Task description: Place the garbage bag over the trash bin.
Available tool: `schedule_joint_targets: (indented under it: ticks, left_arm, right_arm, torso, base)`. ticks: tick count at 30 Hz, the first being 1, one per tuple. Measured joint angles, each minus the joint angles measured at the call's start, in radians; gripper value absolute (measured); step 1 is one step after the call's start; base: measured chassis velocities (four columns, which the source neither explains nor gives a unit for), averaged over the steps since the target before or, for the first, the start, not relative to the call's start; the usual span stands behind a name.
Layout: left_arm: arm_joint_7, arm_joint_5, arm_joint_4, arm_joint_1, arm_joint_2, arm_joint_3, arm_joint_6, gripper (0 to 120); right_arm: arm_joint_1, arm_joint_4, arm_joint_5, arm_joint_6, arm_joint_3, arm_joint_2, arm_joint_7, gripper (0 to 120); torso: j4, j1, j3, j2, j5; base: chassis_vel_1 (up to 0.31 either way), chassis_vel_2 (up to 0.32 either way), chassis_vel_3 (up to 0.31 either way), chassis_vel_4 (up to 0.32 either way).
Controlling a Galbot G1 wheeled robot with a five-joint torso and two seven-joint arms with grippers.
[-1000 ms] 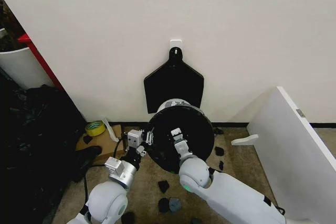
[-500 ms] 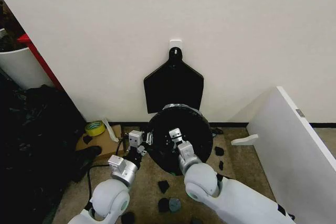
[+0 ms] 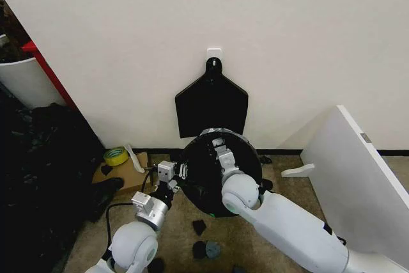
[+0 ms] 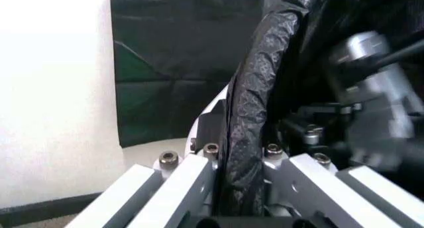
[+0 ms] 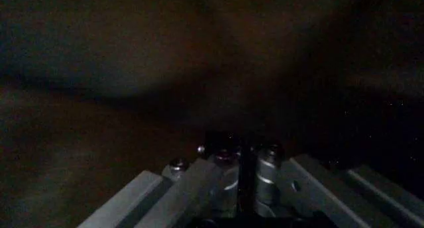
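My left claw [image 3: 181, 172] pinches the garbage bag [image 3: 220, 180] edge at the trash bin [image 4: 213, 105]'s left rim. My right claw [image 3: 219, 144] reaches deep over the lined mouth toward the far rim; it is closed. The bin stands by the wall, directly ahead.

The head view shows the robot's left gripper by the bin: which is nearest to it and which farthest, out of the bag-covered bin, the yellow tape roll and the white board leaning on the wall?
From the left gripper:
1. The garbage bag over the trash bin, right at the gripper.
2. The yellow tape roll, on the floor further left.
3. The white board, far right, beyond the bin.
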Motion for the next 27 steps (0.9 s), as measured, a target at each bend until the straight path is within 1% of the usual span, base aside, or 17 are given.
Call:
schedule_joint_targets:
  ticks: [3, 5, 7, 8, 11, 14, 16, 22, 27]
  left_arm:
    - [0.000, 0.000, 0.005, -0.003, 0.000, 0.001, -0.001, 1]
    - [0.000, 0.000, 0.008, -0.005, 0.003, 0.000, -0.002, 1]
    - [0.000, -0.001, 0.010, -0.008, 0.004, -0.002, -0.003, 1]
    - [0.000, -0.001, 0.010, -0.008, 0.004, -0.002, -0.003, 1]
    - [0.000, -0.005, 0.008, -0.010, 0.003, -0.005, -0.003, 1]
    - [0.001, -0.009, -0.004, -0.010, 0.002, -0.005, -0.003, 1]
    - [0.001, -0.009, -0.006, -0.009, 0.001, -0.005, -0.003, 1]
    - [0.003, -0.008, -0.027, 0.005, 0.006, -0.005, -0.002, 1]
    - [0.006, -0.007, -0.035, 0.013, 0.010, -0.009, -0.002, 1]
  right_arm:
    - [-0.038, 0.057, 0.047, 0.031, 0.001, -0.023, -0.022, 0]
    - [-0.074, 0.110, 0.106, 0.033, 0.011, -0.046, -0.023, 0]
    - [-0.100, 0.149, 0.159, 0.020, 0.022, -0.061, -0.009, 0]
    - [-0.100, 0.149, 0.159, 0.020, 0.022, -0.061, -0.009, 0]
    - [-0.138, 0.180, 0.189, -0.023, 0.031, -0.079, 0.027, 0]
    - [-0.171, 0.180, 0.161, -0.076, 0.028, -0.090, 0.058, 0]
    - [-0.175, 0.177, 0.151, -0.083, 0.026, -0.090, 0.060, 0]
    - [-0.175, 0.097, -0.045, -0.115, 0.011, -0.077, 0.049, 0]
    - [-0.158, 0.078, -0.081, -0.132, 0.022, -0.077, 0.055, 0]
  torso:
    - [0.0000, 0.000, 0.000, 0.000, 0.0000]
    - [-0.0001, 0.000, 0.000, 0.000, 0.0000]
    - [-0.0001, 0.000, 0.000, 0.000, 0.0000]
    - [-0.0001, 0.000, 0.000, 0.000, 0.0000]
    - [-0.0001, 0.000, 0.000, 0.000, 0.0000]
    - [-0.0002, 0.000, 0.000, 0.000, -0.0001]
    - [-0.0002, 0.000, 0.000, 0.000, 0.0000]
    - [0.0000, 0.000, 0.000, 0.000, 0.0000]
    - [0.0001, 0.000, 0.000, 0.000, -0.0002]
  base:
    - [0.000, 0.000, 0.000, 0.000]
    - [0.000, 0.000, 0.000, 0.000]
    - [0.000, 0.000, 0.000, 0.000]
    - [0.000, 0.000, 0.000, 0.000]
    - [0.000, 0.000, 0.000, 0.000]
    - [0.000, 0.000, 0.000, 0.000]
    - [0.000, 0.000, 0.000, 0.000]
    - [0.000, 0.000, 0.000, 0.000]
    - [0.000, 0.000, 0.000, 0.000]
